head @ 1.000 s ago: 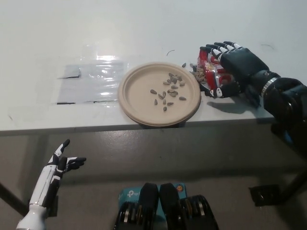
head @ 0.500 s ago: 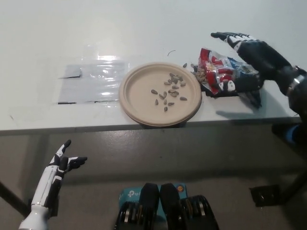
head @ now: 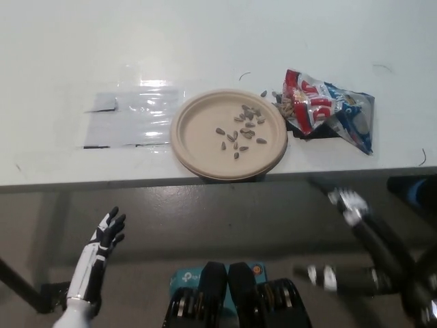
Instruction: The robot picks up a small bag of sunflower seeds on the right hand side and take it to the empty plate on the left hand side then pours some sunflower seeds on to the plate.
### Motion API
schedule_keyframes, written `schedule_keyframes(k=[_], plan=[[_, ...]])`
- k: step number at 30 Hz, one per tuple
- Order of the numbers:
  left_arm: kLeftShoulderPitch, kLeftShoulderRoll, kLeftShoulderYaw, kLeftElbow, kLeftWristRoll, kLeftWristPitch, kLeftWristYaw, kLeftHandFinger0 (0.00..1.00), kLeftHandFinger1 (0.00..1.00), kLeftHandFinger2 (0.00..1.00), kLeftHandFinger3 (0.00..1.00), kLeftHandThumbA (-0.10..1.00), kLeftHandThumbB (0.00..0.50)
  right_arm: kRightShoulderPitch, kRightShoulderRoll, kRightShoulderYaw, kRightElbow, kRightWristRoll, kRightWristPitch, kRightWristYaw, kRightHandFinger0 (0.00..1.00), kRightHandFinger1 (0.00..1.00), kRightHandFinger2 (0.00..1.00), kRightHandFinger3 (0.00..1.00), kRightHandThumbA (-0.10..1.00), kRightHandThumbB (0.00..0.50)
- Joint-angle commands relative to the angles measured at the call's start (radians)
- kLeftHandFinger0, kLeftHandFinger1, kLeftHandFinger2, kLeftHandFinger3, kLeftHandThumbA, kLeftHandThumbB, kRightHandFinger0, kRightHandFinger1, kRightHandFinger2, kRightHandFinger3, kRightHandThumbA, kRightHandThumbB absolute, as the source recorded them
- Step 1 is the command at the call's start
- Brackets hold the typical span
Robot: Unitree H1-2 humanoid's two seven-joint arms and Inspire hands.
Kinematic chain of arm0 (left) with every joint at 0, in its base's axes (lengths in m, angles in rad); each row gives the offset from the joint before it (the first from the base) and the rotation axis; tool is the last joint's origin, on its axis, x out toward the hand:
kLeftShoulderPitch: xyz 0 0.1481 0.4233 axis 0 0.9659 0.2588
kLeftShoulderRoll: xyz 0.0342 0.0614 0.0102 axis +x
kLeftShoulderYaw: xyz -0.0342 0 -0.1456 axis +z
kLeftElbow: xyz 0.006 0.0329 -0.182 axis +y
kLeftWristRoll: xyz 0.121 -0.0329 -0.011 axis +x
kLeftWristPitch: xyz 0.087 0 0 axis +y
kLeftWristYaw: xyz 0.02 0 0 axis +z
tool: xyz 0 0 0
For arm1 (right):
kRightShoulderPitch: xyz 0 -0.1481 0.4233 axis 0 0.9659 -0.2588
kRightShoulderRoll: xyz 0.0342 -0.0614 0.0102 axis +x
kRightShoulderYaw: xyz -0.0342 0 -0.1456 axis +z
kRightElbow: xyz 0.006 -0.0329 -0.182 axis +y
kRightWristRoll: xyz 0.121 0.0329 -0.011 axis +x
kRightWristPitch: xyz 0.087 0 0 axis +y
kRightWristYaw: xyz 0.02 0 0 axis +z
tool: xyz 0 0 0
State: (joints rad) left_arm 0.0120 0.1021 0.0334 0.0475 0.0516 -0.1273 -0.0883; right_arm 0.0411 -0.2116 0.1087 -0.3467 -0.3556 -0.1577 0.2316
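Observation:
A red, white and blue seed bag (head: pixel 324 108) lies flat on the white table (head: pixel 205 41), just right of the tan plate (head: pixel 228 134), its open mouth toward the plate. Several sunflower seeds (head: pixel 240 128) lie scattered on the plate, and a few more sit by the bag's mouth (head: pixel 281 100). My black right hand (head: pixel 355 246) is in front of the table edge at the lower right, blurred by motion, fingers spread, holding nothing. Low at the lower left my white left hand (head: pixel 102 242) rests open, in front of the table.
A clear plastic sheet (head: pixel 130 117) is taped flat to the table left of the plate. The plate overhangs the table's front edge (head: pixel 136 183) slightly. Dark floor lies below the edge.
My right hand let go of the bag, lifted off it and drew back past the table edge. The bag stays flat beside the plate. My left hand shifted slightly right and opened wider.

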Motion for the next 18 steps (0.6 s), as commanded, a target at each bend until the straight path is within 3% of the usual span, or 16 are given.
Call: schedule_keyframes(k=[1, 5, 8, 11, 18], plan=[[0.019, -0.026, 0.007, 0.007, -0.05, -0.151, 0.016, 1.0, 1.0, 1.0, 1.0, 1.0, 0.251, 0.136, 0.103, -0.118, 0.011, 0.13, -0.282, -0.237, 1.0, 1.0, 1.0, 1.0, 1.0, 0.251], [0.043, -0.033, 0.008, -0.005, -0.041, -0.158, 0.018, 1.0, 1.0, 1.0, 1.0, 1.0, 0.245, 0.115, 0.097, -0.091, 0.24, 0.104, -0.312, -0.263, 1.0, 1.0, 1.0, 1.0, 1.0, 0.263], [0.037, -0.037, 0.014, -0.002, -0.044, -0.16, 0.021, 1.0, 1.0, 1.0, 1.0, 1.0, 0.201, 0.093, 0.101, -0.104, 0.297, 0.152, -0.312, -0.251, 1.0, 1.0, 1.0, 1.0, 1.0, 0.272], [0.036, -0.032, 0.02, -0.005, -0.051, -0.159, 0.015, 1.0, 1.0, 1.0, 1.0, 1.0, 0.201, 0.09, 0.103, -0.11, 0.309, 0.176, -0.312, -0.246, 1.0, 1.0, 1.0, 1.0, 1.0, 0.282], [0.053, -0.017, 0.025, -0.011, -0.055, -0.167, 0.002, 1.0, 1.0, 1.0, 1.0, 1.0, 0.2, 0.114, 0.097, -0.083, 0.324, 0.157, -0.312, -0.28, 1.0, 1.0, 1.0, 1.0, 1.0, 0.256]])
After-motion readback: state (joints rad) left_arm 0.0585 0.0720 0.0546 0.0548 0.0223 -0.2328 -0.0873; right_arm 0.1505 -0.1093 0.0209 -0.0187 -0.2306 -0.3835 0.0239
